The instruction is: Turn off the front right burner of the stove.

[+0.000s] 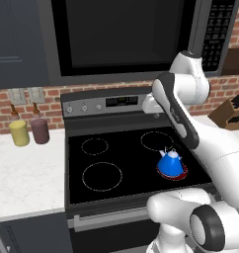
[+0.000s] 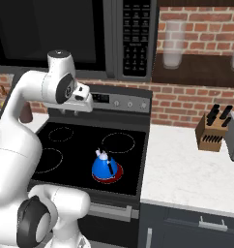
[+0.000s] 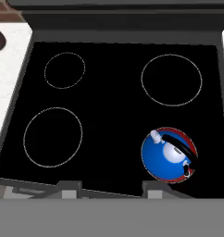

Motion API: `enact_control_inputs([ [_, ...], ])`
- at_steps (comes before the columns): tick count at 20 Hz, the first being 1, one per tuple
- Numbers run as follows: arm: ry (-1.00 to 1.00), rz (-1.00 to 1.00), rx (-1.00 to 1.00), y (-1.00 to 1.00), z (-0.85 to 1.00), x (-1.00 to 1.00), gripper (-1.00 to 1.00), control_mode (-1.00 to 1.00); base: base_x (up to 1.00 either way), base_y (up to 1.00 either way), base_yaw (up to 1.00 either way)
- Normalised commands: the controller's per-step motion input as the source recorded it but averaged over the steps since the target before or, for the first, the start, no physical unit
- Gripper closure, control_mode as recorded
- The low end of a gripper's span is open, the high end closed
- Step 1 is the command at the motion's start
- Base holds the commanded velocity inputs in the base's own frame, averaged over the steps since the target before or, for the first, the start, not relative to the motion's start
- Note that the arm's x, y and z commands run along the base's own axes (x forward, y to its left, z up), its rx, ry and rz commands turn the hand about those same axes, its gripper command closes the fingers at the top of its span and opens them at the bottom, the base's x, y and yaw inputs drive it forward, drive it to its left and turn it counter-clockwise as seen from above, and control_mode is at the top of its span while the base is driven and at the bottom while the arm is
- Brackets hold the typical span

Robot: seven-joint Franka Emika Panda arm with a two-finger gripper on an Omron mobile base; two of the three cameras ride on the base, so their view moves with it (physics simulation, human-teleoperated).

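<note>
Approach step: arm high over stove [image 1: 77, 148], kettle [image 3: 168, 155] on red-lit burner [image 1: 182, 173], fingers [image 3: 70, 189] look spread w/ nothing between; next, reach back-panel knobs [image 2: 130, 103].

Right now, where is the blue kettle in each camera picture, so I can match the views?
Left base view: blue kettle right of centre, on the stove's front right burner.
Right base view: just left of centre, low on the cooktop.
Hand view: lower right.
Shared landmark: the red glowing rim under the kettle.
</note>
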Motion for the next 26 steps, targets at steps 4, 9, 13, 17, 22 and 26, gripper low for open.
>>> enact_control_inputs([
  [4,0.00,0.00,0.00,0.00,-0.10,0.00,-1.00,-1.00,0.00,0.00,0.00],
  [9,0.00,0.00,0.00,0.00,0.00,0.00,-1.00,-1.00,0.00,0.00,0.00],
  [13,0.00,0.00,0.00,0.00,0.00,0.00,-1.00,-1.00,0.00,0.00,0.00],
  [17,-0.02,-0.02,0.02,-0.16,-0.04,-0.30,-1.00,-1.00,0.00,0.00,0.00],
  [22,0.00,-0.20,0.13,-0.77,-0.04,-0.26,-1.00,-1.00,0.00,0.00,0.00],
  [26,0.00,-0.25,0.21,-0.88,-0.01,-0.48,-1.00,-1.00,0.00,0.00,0.00],
])
